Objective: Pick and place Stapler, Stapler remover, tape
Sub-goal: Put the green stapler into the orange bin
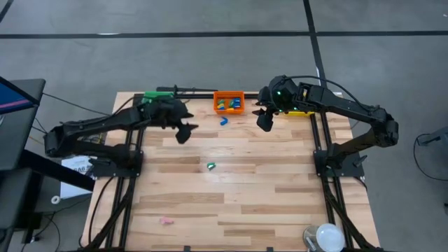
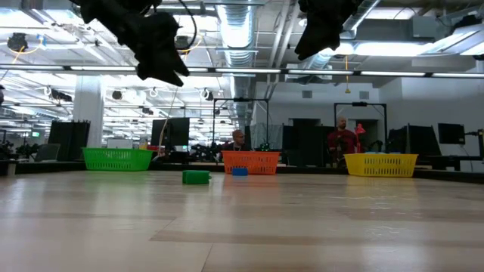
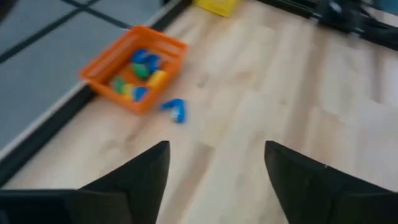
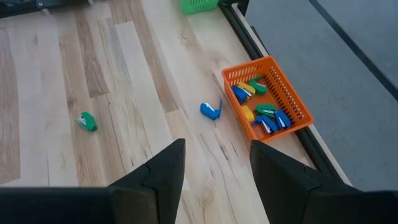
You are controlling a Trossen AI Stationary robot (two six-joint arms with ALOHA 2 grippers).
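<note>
An orange bin (image 1: 229,94) at the table's far edge holds several small blue, yellow and green staplers (image 4: 261,106). A small blue piece (image 1: 225,120), stapler or stapler remover I cannot tell, lies on the wood just in front of the bin. A small green stapler (image 1: 211,166) lies near the table's middle. My left gripper (image 3: 217,146) hangs open above the table, left of the blue piece, with nothing between its fingers. My right gripper (image 4: 217,143) hangs open to the right of the orange bin, also with nothing between its fingers. No tape shows.
A green bin (image 2: 117,159) stands at the far left and a yellow bin (image 2: 381,164) at the far right, both partly under the arms in the high view. A small pink scrap (image 1: 166,220) lies near the front edge. A white round object (image 1: 325,236) sits at the front right corner.
</note>
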